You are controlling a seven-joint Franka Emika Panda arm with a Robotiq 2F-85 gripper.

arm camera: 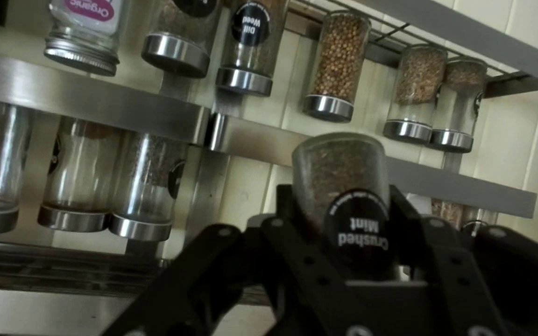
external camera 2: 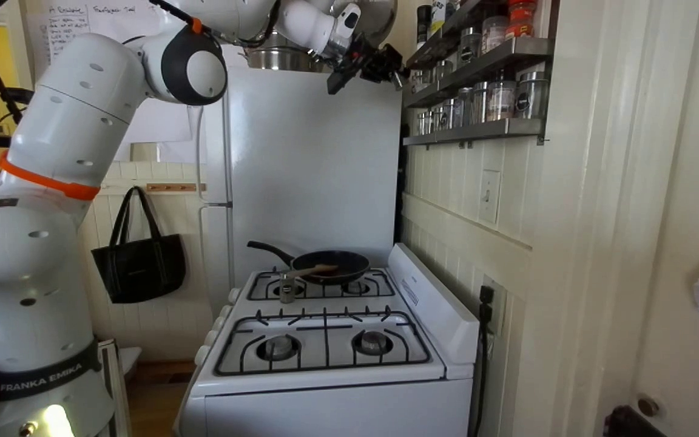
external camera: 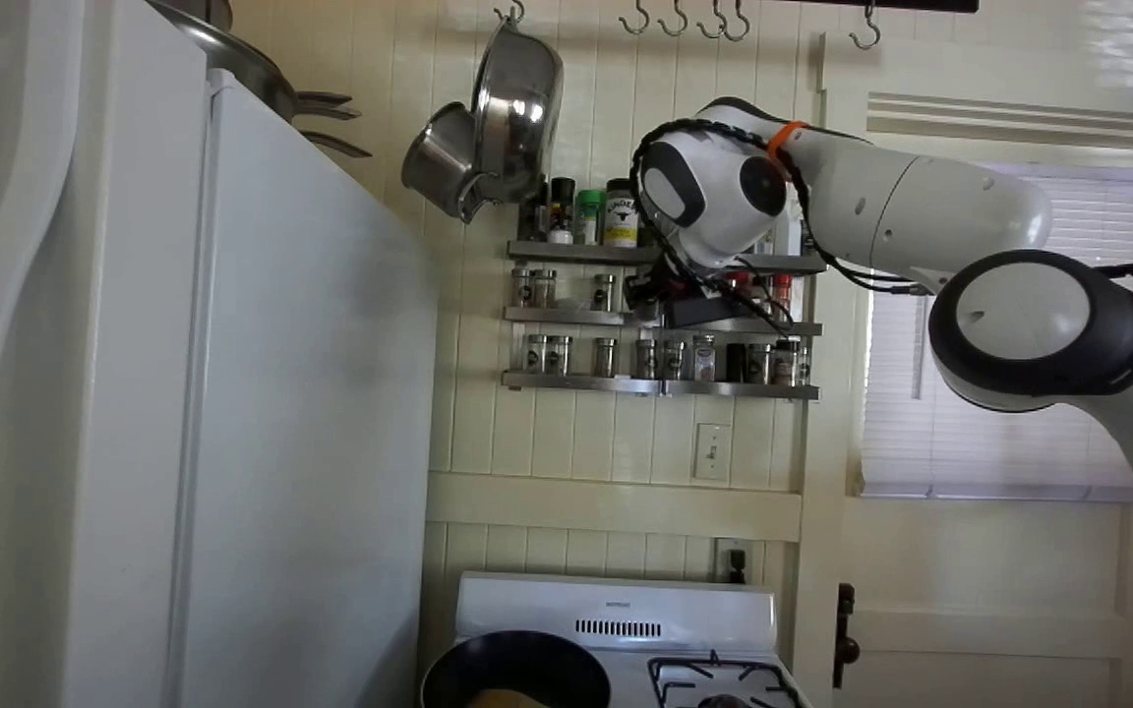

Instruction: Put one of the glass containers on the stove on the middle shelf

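Note:
My gripper (arm camera: 343,205) is shut on a glass jar labelled "Crushed Mint" (arm camera: 334,163), in the upside-down wrist view. The jar overlaps the rail of the middle shelf (arm camera: 255,140); whether they touch I cannot tell. The middle shelf also shows in both exterior views (external camera: 562,316) (external camera 2: 501,62). My gripper (external camera 2: 393,68) is at the rack's far end there, near middle-shelf height, and in front of the rack's middle (external camera: 660,300). The white stove (external camera 2: 325,385) stands below and also shows in an exterior view (external camera: 616,598). Another glass jar (external camera 2: 287,289) stands on it.
Jars line the top shelf (external camera: 576,252) and bottom shelf (external camera: 576,382). Middle-shelf jars (arm camera: 143,186) stand beside a gap in front of my gripper. Hanging pots (external camera: 517,108) and the refrigerator (external camera 2: 319,164) are close by. A black pan (external camera 2: 337,273) with a wooden utensil is on the stove.

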